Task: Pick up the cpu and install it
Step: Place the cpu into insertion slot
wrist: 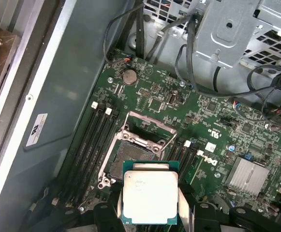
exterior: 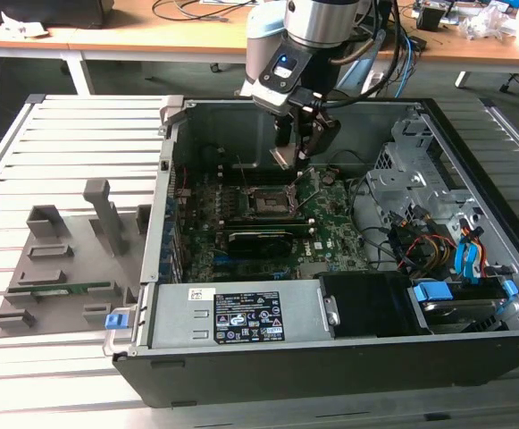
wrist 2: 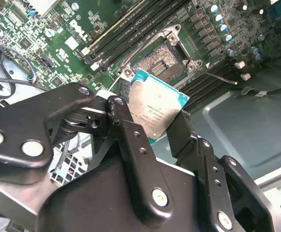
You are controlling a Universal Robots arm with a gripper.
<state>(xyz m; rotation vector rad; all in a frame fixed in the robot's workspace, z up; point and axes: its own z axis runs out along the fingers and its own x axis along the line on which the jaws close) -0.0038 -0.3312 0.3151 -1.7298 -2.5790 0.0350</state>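
Hand (wrist 2: pixel 149 118) clamps the flat, square, silvery cpu (wrist 2: pixel 159 102) near the dark metal socket (wrist 2: pixel 162 60).

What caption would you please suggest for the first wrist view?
Black gripper holding the silvery-white square cpu above the open metal socket frame.

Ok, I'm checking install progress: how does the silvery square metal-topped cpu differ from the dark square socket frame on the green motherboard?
The cpu has a bright silvery top with a teal rim; the socket frame is dark with grey metal edges. The cpu is clamped in the gripper, off the board; the socket frame sits fixed on the green motherboard, open and empty. Both are square.
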